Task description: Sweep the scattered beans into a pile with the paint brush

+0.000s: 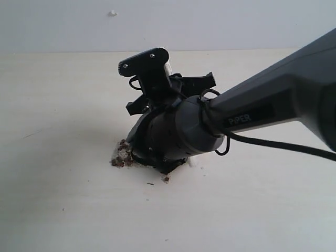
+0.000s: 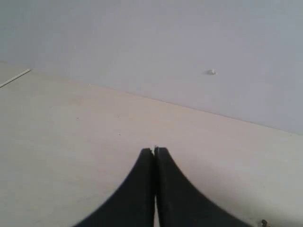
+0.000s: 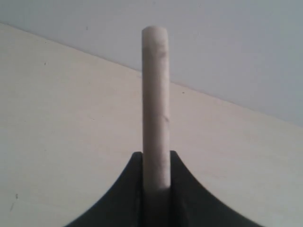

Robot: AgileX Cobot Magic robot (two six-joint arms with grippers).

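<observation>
The paint brush handle (image 3: 155, 94) is pale wood, seen edge-on in the right wrist view, and it stands up out of my right gripper (image 3: 155, 154), which is shut on it. In the exterior view the right arm (image 1: 262, 113) reaches in to the middle of the table, and its wrist hides the brush head. Dark reddish-brown beans (image 1: 121, 155) mixed with whitish crumbs lie bunched at the wrist's left edge. One stray bean (image 1: 166, 179) lies just in front. My left gripper (image 2: 154, 150) is shut on nothing over bare table.
The pale table (image 1: 63, 115) runs back to a grey wall with a small white spot (image 1: 112, 13). A black cable (image 1: 283, 145) trails from the right arm's wrist toward the right edge.
</observation>
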